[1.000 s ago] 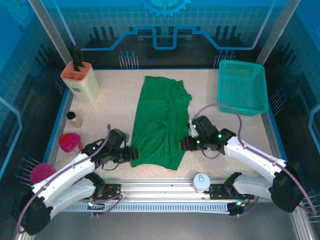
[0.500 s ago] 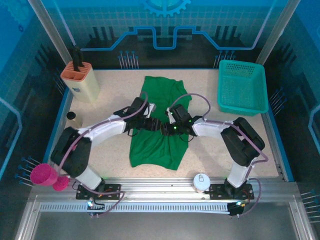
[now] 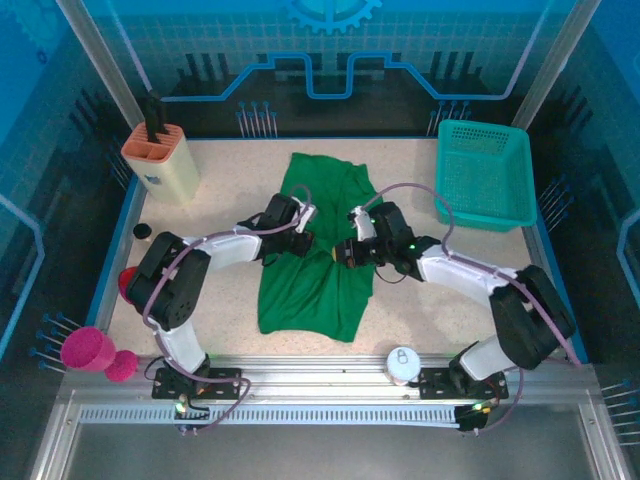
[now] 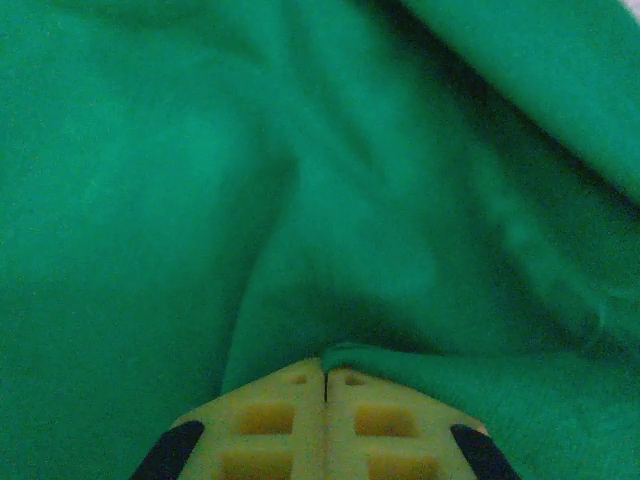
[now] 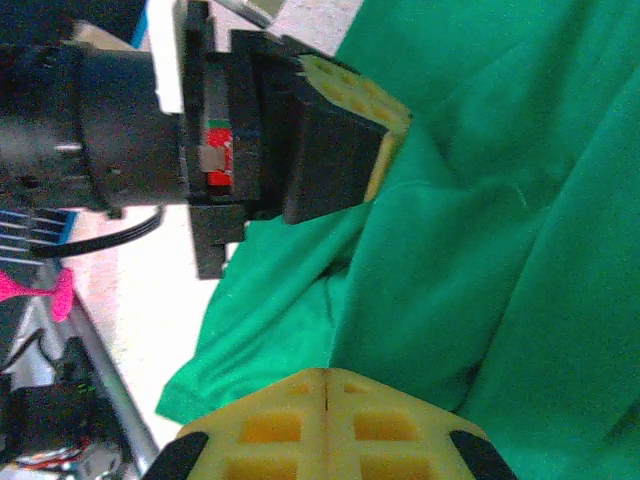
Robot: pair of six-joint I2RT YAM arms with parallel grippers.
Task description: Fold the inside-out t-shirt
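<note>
The inside-out t-shirt (image 3: 315, 290) is plain green and lies in a long, narrow heap down the middle of the table. My left gripper (image 3: 303, 240) comes in from the left at the shirt's middle. Its yellow jaws (image 4: 325, 375) are pressed together, with a fold of the green cloth (image 4: 150, 200) rising at their tip. My right gripper (image 3: 340, 252) faces it from the right, a short gap away. Those jaws (image 5: 328, 373) are shut too, and a crease of the shirt (image 5: 520, 250) runs into their tip. In the right wrist view, the left gripper (image 5: 395, 120) pulls the cloth into a small peak.
A teal mesh basket (image 3: 485, 175) stands at the back right. A beige holder (image 3: 160, 160) with a black handle stands at the back left. A small dark jar (image 3: 143, 231) and pink cups (image 3: 85, 350) sit by the left edge. A white round object (image 3: 402, 362) rests on the front rail.
Both arms have swung from the shirt's lower corners to its middle, facing each other. Both pairs of jaws have closed. The shirt's upper right part now lies narrower.
</note>
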